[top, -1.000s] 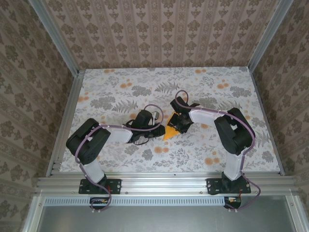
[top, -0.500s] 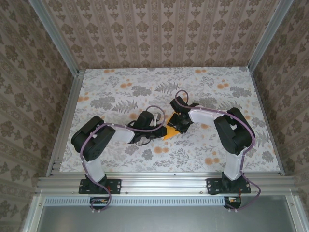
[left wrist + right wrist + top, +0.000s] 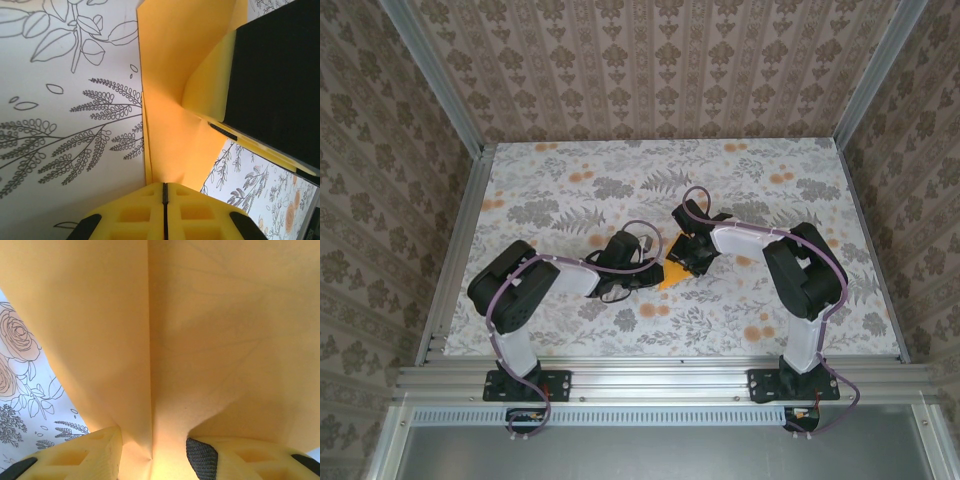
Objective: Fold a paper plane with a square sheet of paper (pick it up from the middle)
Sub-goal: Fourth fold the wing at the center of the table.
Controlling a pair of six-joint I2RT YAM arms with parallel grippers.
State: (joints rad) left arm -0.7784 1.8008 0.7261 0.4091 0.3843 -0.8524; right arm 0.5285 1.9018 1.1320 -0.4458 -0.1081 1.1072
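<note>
The left gripper (image 3: 164, 186) has its yellow fingers pressed together at the near edge of the orange paper (image 3: 172, 65). The right gripper (image 3: 152, 442) stands about half open, with the paper's crease running between its fingers. The bright, creased paper lies under the right gripper in the middle of the table (image 3: 760, 180), well apart from the side rails (image 3: 455, 250).

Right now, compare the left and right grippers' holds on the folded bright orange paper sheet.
The left gripper has its yellow fingers flush together; the right gripper has them apart. The left gripper pinches the folded bright orange paper sheet at an edge; the right gripper straddles a crease. Both are at the same sheet.
</note>
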